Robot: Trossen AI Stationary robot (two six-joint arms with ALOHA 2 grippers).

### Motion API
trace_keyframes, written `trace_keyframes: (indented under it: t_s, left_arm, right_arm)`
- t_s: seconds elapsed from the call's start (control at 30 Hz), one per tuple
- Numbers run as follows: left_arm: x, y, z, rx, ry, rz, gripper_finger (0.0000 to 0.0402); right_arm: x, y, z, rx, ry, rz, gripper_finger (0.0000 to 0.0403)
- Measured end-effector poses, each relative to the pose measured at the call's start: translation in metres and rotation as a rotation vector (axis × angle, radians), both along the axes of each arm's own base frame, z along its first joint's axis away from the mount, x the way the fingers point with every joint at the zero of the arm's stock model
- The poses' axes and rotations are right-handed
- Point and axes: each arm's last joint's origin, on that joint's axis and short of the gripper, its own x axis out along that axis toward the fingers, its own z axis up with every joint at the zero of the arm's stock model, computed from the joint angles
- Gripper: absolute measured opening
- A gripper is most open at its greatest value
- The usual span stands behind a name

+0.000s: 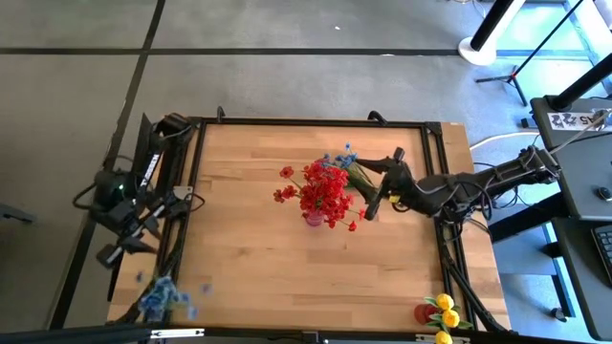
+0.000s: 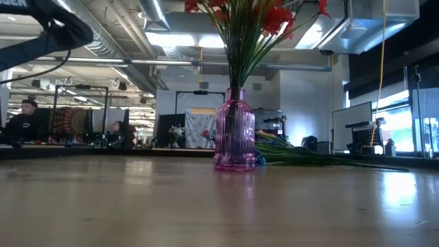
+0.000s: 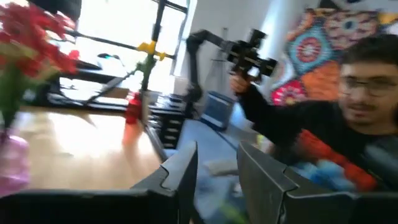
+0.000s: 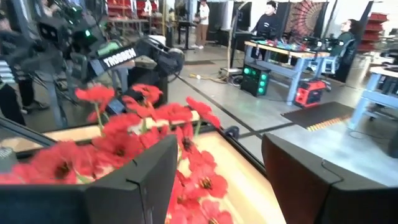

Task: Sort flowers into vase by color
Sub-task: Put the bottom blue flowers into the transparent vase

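Observation:
A ribbed pink glass vase (image 2: 234, 130) stands on its base mid-table and holds a bunch of red flowers (image 1: 325, 191). Blue sprigs (image 1: 346, 157) lie flat on the wood just behind the vase, their green stems (image 2: 305, 156) stretching toward the table's right. My right gripper (image 1: 375, 184) hovers open just right of the red bunch, above those stems; the red flowers (image 4: 155, 134) show just beyond its fingers. My left gripper (image 3: 217, 180) is open beyond the table's left edge, near a bunch of blue flowers (image 1: 163, 296).
A small red vase (image 1: 426, 313) with yellow flowers (image 1: 443, 311) stands at the near right corner. A person (image 3: 348, 124) sits close beyond my left gripper. The black frame (image 1: 316, 122) rims the table. Bare wood (image 1: 249, 268) lies near and left of the pink vase.

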Motion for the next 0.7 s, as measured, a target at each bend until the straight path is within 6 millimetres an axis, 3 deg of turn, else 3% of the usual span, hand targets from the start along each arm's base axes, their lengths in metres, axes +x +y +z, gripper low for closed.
trace_keyframes:
  t_s: [0.17,0.3,0.53,0.7]
  left_arm:
    - [0.018,0.010,0.005,0.026,-0.024,0.128,0.0110]
    - [0.029,0.010,0.008,0.042,-0.105,0.199,0.0110]
    - [0.044,0.009,0.007,0.058,-0.146,0.326,0.0110]
    - [0.051,0.007,0.004,0.058,-0.136,0.386,0.0110]
  right_arm:
    - [-0.002,-0.004,-0.006,-0.029,0.062,-0.095,0.0234]
    - [-0.002,-0.020,-0.014,-0.011,0.128,-0.188,0.0234]
    - [-0.001,-0.072,-0.033,0.126,0.276,-0.246,0.0234]
    - [-0.008,-0.114,-0.057,0.283,0.463,-0.361,0.0234]
